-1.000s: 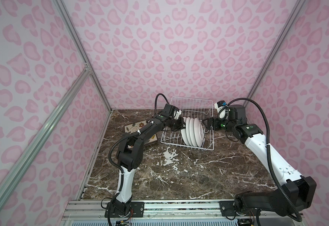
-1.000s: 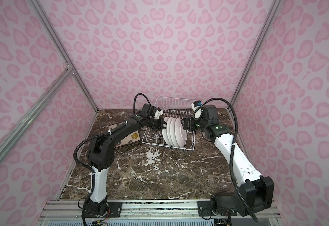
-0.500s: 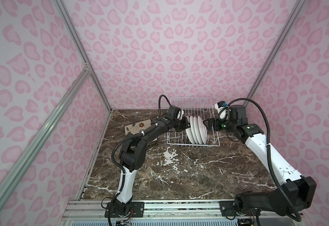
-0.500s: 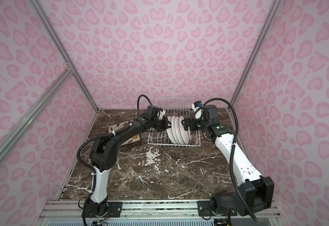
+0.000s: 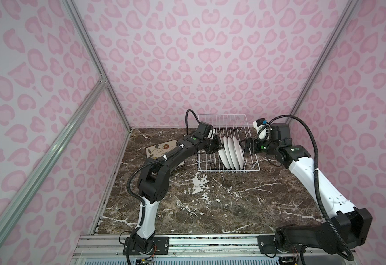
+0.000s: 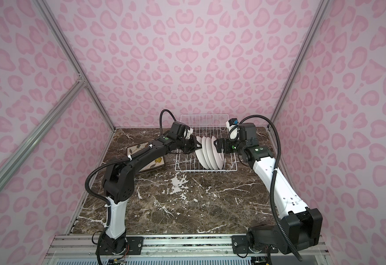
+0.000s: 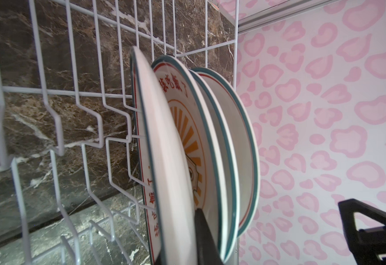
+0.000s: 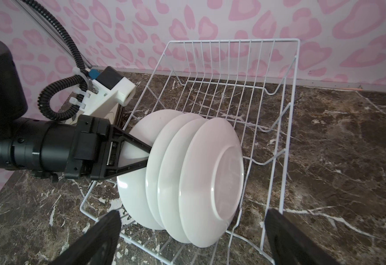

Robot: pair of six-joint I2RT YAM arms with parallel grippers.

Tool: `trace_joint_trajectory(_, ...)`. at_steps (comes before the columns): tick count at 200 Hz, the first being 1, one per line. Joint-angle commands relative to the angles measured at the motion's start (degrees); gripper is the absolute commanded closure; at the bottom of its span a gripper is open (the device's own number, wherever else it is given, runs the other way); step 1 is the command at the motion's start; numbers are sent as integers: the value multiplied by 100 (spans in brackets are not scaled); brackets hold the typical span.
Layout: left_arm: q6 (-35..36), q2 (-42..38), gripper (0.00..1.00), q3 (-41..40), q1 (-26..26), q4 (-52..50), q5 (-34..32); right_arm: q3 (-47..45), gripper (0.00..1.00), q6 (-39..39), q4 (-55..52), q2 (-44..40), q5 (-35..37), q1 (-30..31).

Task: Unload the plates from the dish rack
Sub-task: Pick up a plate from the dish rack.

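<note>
Several round white plates (image 5: 231, 152) (image 6: 209, 153) stand on edge, close together, in the white wire dish rack (image 5: 228, 170) (image 6: 205, 171). My left gripper (image 5: 219, 146) (image 6: 196, 146) is shut on the rim of the leftmost plate (image 8: 132, 195) (image 7: 164, 160); one finger (image 7: 203, 236) lies against its printed face. My right gripper (image 5: 242, 145) (image 8: 192, 229) is open just right of the rightmost plate (image 8: 210, 183), touching nothing, with both fingers (image 8: 100, 234) wide apart. A square flowered plate (image 5: 158, 149) (image 6: 136, 148) lies flat on the table, left of the rack, partly under my left arm.
The rack sits near the back wall on the brown marble table (image 5: 210, 206). Its rear half (image 8: 221, 91) holds only bare tines. Pink patterned walls close in the back and both sides. Aluminium posts (image 5: 91, 57) stand at the corners.
The rack with its plates has slid right and squared up to the table front. My left gripper moved right with it, still shut on the plate. The right arm barely moved.
</note>
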Motion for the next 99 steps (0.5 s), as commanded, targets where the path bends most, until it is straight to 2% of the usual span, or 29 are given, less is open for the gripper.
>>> trace_joint_trajectory(1, -7, -181, 96, 136, 2, 18, 268, 31, 1, 68, 196, -6, -24, 1)
trace_joint_trajectory(41, 147, -200, 96, 296, 12, -212, 618, 42, 1, 183, 306, -11, -47, 1)
trace_joint_trajectory(99, 525, -494, 96, 142, 73, -529, 658, 138, 1, 254, 349, -49, -50, 1)
